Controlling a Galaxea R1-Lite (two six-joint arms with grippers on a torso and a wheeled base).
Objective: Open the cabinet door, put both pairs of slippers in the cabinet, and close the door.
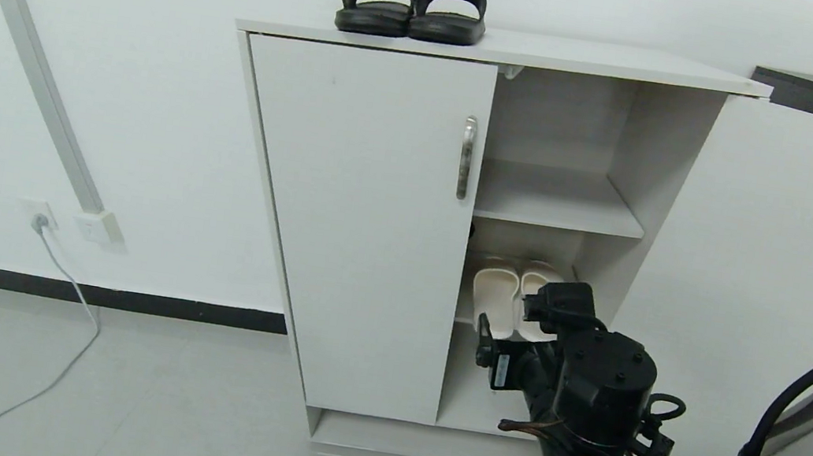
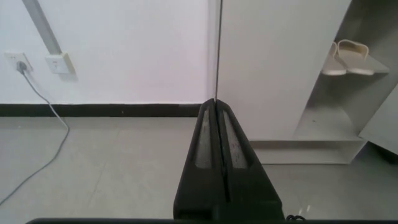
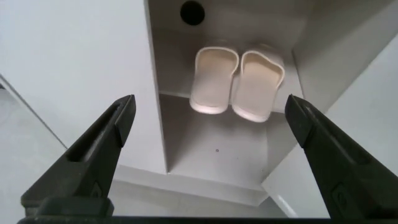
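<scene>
- Closest thing in the head view is the right gripper (image 3: 210,106). Its fingers are spread wide with nothing between them, and it's moving just in front of the cabinet's open half, level with the lower shelf.
- The white cabinet (image 1: 597,60) has its right door (image 1: 766,271) swung fully open and its left door (image 1: 351,228) shut, so I'd call the opening step done.
- The upper shelf (image 1: 553,201) has room on it, which looks like the obvious spot for the second pair.
- The black slippers (image 1: 412,6) sit side by side on top of the cabinet above the shut door. They're not stowed yet.
- The cream slippers (image 1: 505,290) are already inside on the lower shelf, toes pointing in, just beyond the right gripper and not touching it.
- The left gripper (image 2: 216,109) has its fingers pressed together on nothing. It sits low, aimed at the cabinet's closed side and well apart from it.
- My read: halfway through. Next move is a high reach for the black pair, pinching both together, then the shelf, then shutting the door.
</scene>
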